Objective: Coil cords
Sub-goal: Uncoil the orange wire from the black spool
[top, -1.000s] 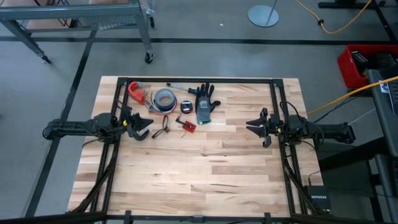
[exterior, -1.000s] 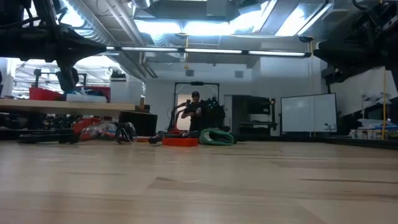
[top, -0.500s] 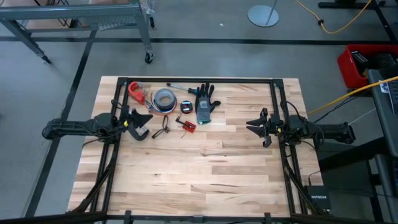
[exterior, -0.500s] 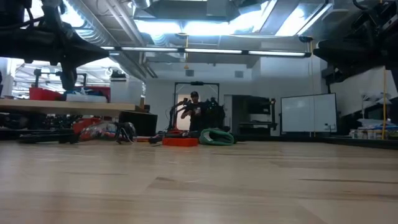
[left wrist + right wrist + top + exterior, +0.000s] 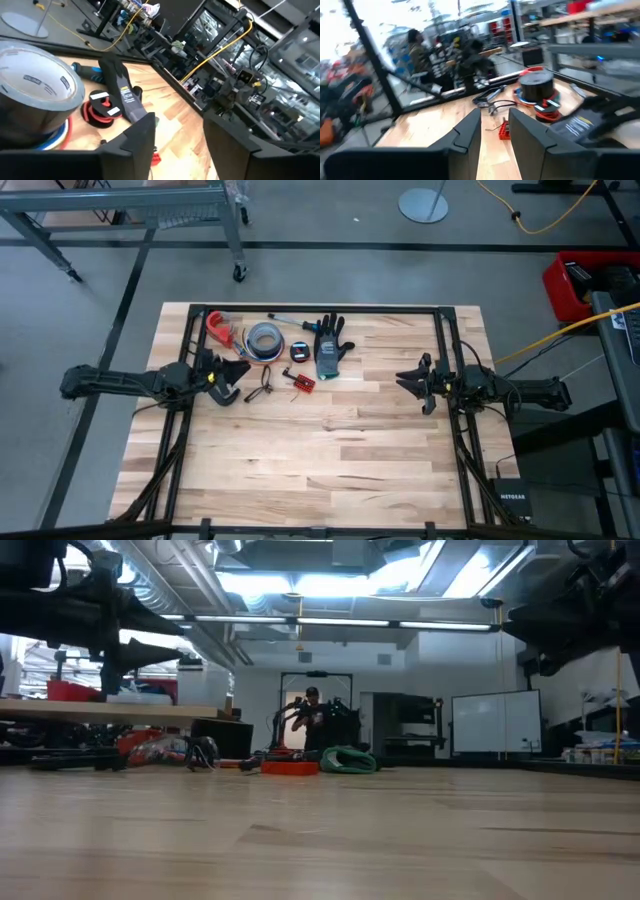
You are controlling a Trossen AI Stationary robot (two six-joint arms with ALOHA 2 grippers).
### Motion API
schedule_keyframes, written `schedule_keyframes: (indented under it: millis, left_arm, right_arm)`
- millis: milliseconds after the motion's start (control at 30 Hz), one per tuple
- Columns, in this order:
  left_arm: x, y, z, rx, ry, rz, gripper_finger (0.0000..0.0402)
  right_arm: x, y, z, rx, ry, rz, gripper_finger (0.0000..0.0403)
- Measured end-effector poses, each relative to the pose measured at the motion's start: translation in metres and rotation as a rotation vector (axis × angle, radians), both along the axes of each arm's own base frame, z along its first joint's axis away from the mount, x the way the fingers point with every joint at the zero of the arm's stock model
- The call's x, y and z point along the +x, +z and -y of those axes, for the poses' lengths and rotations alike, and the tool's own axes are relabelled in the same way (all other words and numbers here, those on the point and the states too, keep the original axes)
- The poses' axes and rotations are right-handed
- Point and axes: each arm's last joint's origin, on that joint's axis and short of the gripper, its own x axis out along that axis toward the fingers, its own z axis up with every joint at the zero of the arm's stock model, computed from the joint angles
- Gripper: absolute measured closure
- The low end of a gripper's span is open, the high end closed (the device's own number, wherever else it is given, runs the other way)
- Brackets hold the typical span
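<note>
Cords (image 5: 266,387) on table just beside open, empty left end effector (image 5: 233,381); right end effector (image 5: 411,386) well apart, slightly parted.

Tape roll (image 5: 264,339), glove (image 5: 330,346) near tabletop (image 5: 330,460) far edge, roll toward far-left corner. Cords (image 5: 283,383) just nearer than both, in front of the roll. Left gripper (image 5: 236,380) near left edge, beside cords. Right gripper (image 5: 412,388) near right edge, well apart.

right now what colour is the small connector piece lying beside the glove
Red, with some black on it: the small connector piece by the dark glove shows best in the high view.
</note>
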Motion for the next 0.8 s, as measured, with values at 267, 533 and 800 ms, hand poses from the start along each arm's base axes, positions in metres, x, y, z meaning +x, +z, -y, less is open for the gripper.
schedule_keyframes:
  millis: [267, 533, 800]
  left_arm:
    - [0.013, -0.004, 0.000, -0.182, 0.022, -0.002, 0.0241]
    - [0.037, 0.010, 0.001, -0.235, 0.041, -0.089, 0.0261]
    - [0.073, 0.025, -0.010, -0.274, 0.117, -0.162, 0.0263]
  right_arm:
    - [0.000, 0.000, 0.002, 0.155, -0.066, 0.028, 0.0299]
    - [-0.001, 0.000, 0.003, 0.196, -0.098, 0.039, 0.0299]
    - [-0.001, 0.000, 0.003, 0.196, -0.106, 0.040, 0.0299]
